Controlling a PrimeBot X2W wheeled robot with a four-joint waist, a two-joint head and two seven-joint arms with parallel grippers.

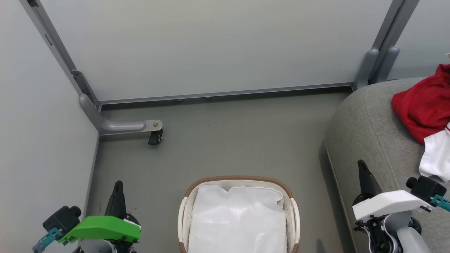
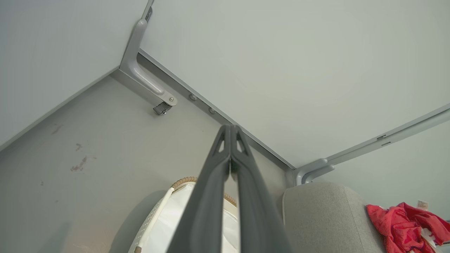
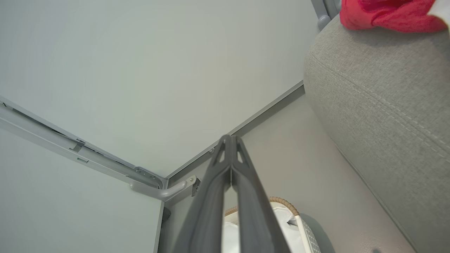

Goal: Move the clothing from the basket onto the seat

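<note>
The seat takes up the 3 o'clock side of my head view, just beside the basket, so a carry from one to the other is short. The basket sits on the floor at 6 o'clock, where I judge either arm can reach it. A white sheet covers its inside edge to edge. No red lies on top, so I judge the moving not yet done, with the red clothing still on the seat. The clothing lies bunched on the seat at 2 o'clock, red with a white part at its near edge. My left gripper at 7 o'clock and right gripper at 4 o'clock hang clear of everything, each pinched closed on nothing, fingertips meeting. A tag on the clothing bears marks too small to read, and I find no other writing.
</note>
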